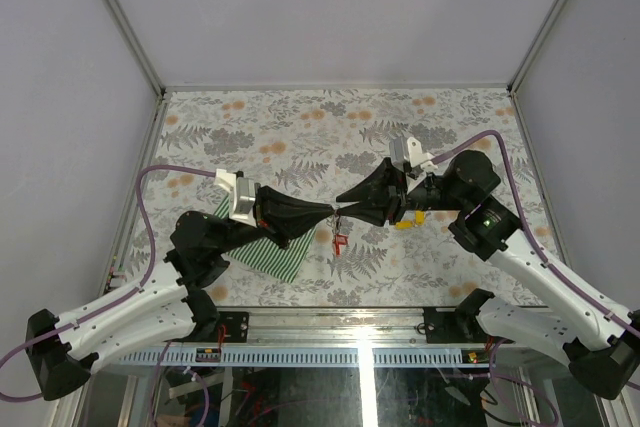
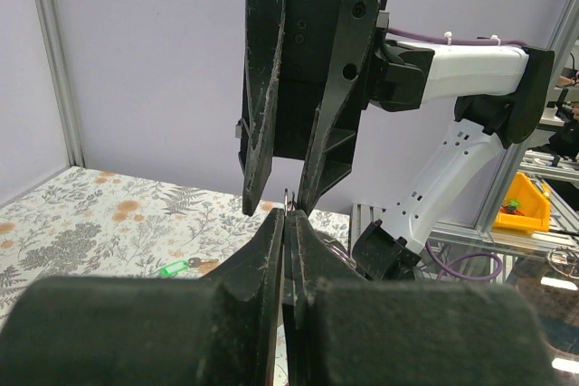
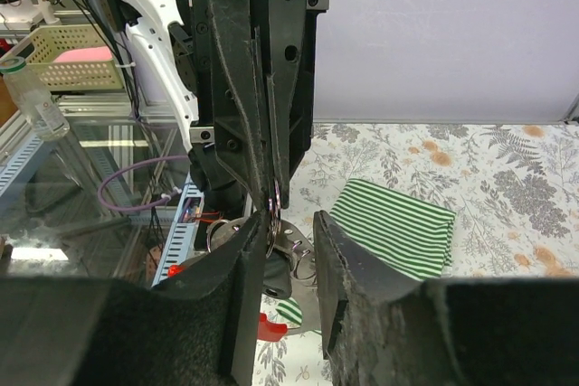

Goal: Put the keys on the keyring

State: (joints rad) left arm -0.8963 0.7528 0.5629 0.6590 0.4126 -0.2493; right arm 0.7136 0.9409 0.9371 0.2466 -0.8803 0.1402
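Your left gripper [image 2: 283, 216] is pressed together on the thin loop of the keyring [image 3: 272, 210]. It holds the loop in the air between the two arms, and the red tag [image 1: 341, 239] dangles below it. Your right gripper [image 3: 289, 223] meets it nose to nose, jaws partly spread around the loop's free side and not visibly clamping anything.

The left pinch is narrow and takes the wire edge-on. If the right jaws close off-centre or pull sideways, the loop will likely twist out and drop to the table [image 1: 300, 127]. The fingertips are also close enough to knock together.

The yellow key [image 1: 407, 223] and the green key [image 2: 174, 268] lie on the table, not yet threaded.
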